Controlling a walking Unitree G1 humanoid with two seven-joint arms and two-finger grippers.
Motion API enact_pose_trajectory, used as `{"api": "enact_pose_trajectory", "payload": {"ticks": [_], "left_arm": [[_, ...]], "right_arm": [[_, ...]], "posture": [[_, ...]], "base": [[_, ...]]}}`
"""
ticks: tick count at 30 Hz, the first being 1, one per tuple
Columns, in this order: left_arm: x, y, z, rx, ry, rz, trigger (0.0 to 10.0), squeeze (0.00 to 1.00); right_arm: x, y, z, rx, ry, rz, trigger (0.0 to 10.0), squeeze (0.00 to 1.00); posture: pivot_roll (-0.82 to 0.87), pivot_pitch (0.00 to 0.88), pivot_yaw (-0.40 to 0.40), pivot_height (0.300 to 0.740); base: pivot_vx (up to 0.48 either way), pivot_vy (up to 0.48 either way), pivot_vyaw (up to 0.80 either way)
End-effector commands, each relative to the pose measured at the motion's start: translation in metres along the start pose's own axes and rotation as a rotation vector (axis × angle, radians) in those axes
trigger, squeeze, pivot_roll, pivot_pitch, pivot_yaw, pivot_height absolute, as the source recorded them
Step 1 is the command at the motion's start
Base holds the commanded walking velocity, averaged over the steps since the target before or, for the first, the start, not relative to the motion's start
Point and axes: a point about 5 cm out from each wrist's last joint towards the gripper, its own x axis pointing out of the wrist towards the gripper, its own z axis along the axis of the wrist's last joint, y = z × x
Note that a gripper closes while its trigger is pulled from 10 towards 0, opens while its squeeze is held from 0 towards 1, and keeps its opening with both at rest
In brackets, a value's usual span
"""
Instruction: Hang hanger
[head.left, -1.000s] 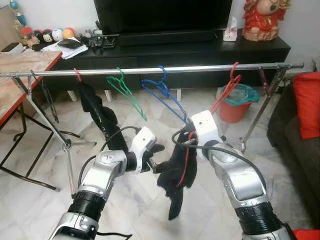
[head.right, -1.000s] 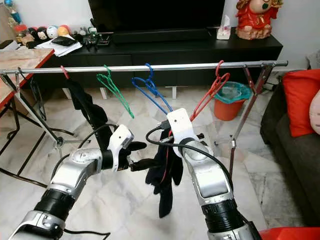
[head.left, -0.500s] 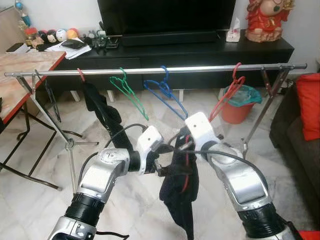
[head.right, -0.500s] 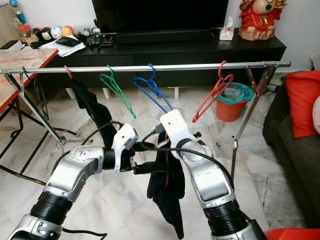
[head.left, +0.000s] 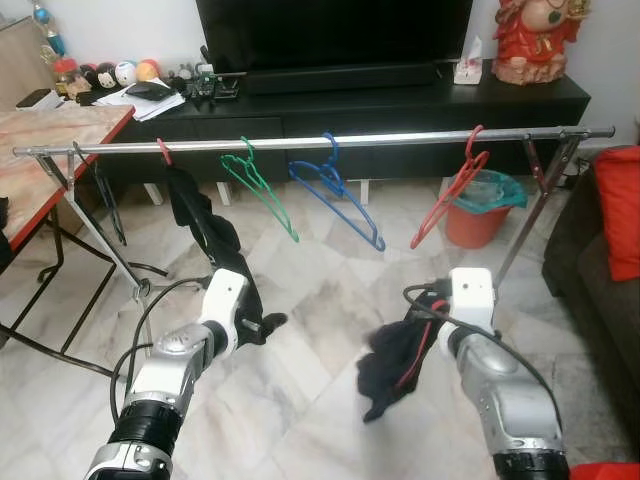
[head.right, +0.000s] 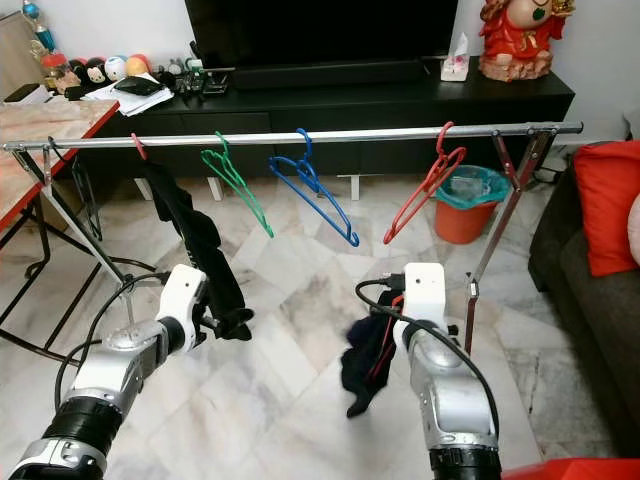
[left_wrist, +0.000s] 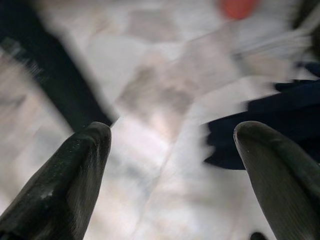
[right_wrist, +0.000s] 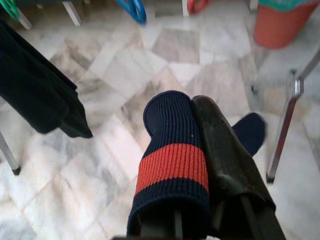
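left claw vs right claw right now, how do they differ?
The left claw is open and empty; the right claw is shut on a dark garment with a red stripe. The left sits beside the black cloth hanging from the rail; the right is out over bare floor. Both are below the rail.

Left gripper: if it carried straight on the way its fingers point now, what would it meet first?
Probably the marble floor. The left gripper is open, with bare floor between its fingers. A dark garment lies just off to one side; blur leaves depth unclear.
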Motion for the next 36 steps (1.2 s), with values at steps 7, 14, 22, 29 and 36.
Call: {"api": "enact_pose_trajectory", "payload": {"ticks": [7,14,22,29,36], "left_arm": [[-0.006,0.007,-0.036,-0.057,0.075,0.114,10.0,0.0],[0.002,0.0,-0.04,-0.07,0.065,0.145,10.0,0.0],[0.005,-0.004,-0.038,-0.066,0.047,0.142,10.0,0.0],[0.006,-0.003,-0.036,-0.058,0.036,0.142,10.0,0.0],[0.007,-0.003,-0.034,-0.052,0.03,0.136,10.0,0.0]], "right_arm": [[0.0,0.004,-0.018,0.031,0.039,0.0,10.0,0.0],[-0.001,0.001,-0.012,0.035,-0.032,-0.015,10.0,0.0],[0.001,0.004,0.0,0.038,-0.09,-0.014,10.0,0.0],[0.001,0.006,0.001,0.045,-0.091,-0.021,10.0,0.0],[0.002,0.008,0.002,0.049,-0.093,-0.017,10.0,0.0]], "posture": [[-0.18,0.0,0.093,0.74],[-0.19,0.0,0.083,0.74],[-0.19,0.0,0.077,0.74],[-0.18,0.0,0.085,0.74],[-0.18,0.0,0.09,0.74]], "base": [[0.0,0.0,0.0],[0.0,0.14,0.0],[0.0,0.247,0.0],[0.0,0.246,0.0],[0.0,0.244,-0.61]]}}
